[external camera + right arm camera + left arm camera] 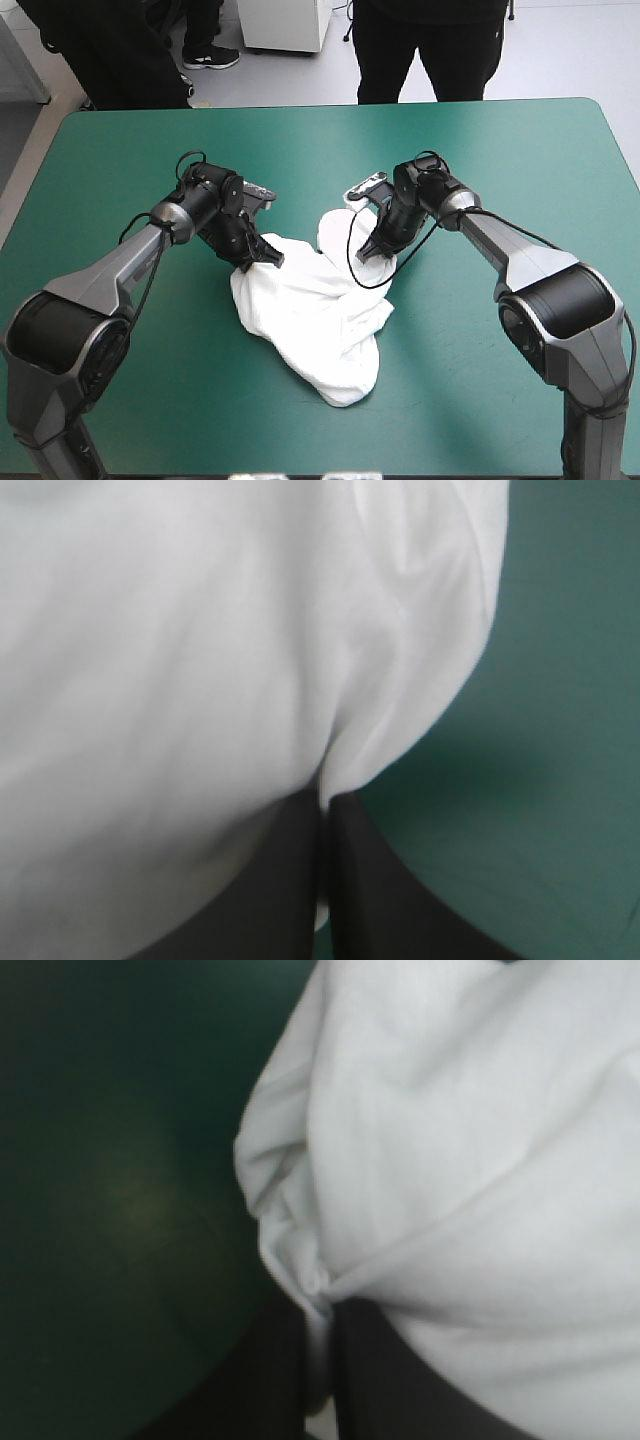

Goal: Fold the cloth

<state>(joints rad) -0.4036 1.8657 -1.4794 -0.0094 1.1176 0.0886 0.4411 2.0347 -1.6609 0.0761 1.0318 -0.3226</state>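
Observation:
The white T-shirt (315, 315) lies as a crumpled heap in the middle of the teal-green table. My left gripper (262, 257) is down at the heap's far-left edge, shut on a pinched fold of the T-shirt (450, 1160). Its black fingers (390, 1380) meet with a thin strip of fabric between them. My right gripper (372, 252) is at the heap's far-right edge, shut on the T-shirt (200, 680). In the right wrist view the fingertips (290, 870) close on a puckered edge of cloth. The fabric fans out ahead of both grippers.
Bare teal-green cover (500, 160) surrounds the heap on all sides. A black cable loop (385, 270) hangs over the cloth's right edge by the right gripper.

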